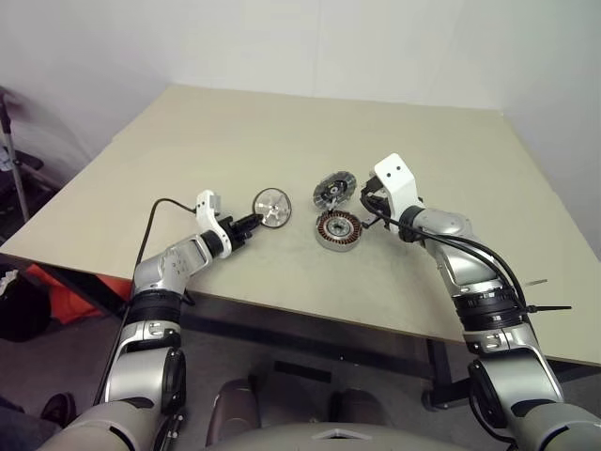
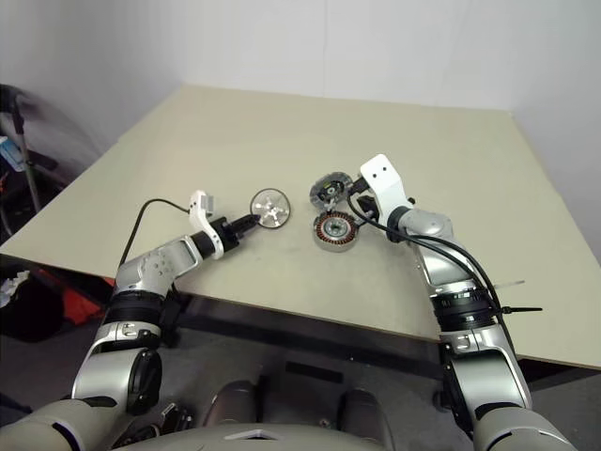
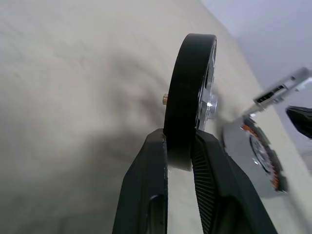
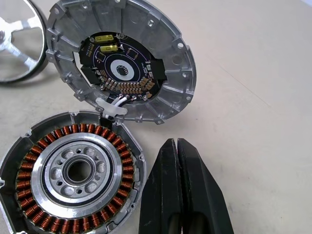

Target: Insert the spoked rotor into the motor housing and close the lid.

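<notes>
The spoked rotor, a shiny silver disc, stands tilted on its edge left of the other parts, with my left gripper shut on its rim. In the left wrist view both fingers pinch the rotor's dark rim. The motor housing, with copper windings, lies flat on the table. The lid leans tilted behind the housing, joined to it by white wires. My right gripper hovers shut and empty just right of the housing and lid, its fingers pressed together.
The beige table has wide bare room all around the parts. Its near edge runs just below my arms. A black cable loops from my left wrist. Orange and dark items lie on the floor at the left.
</notes>
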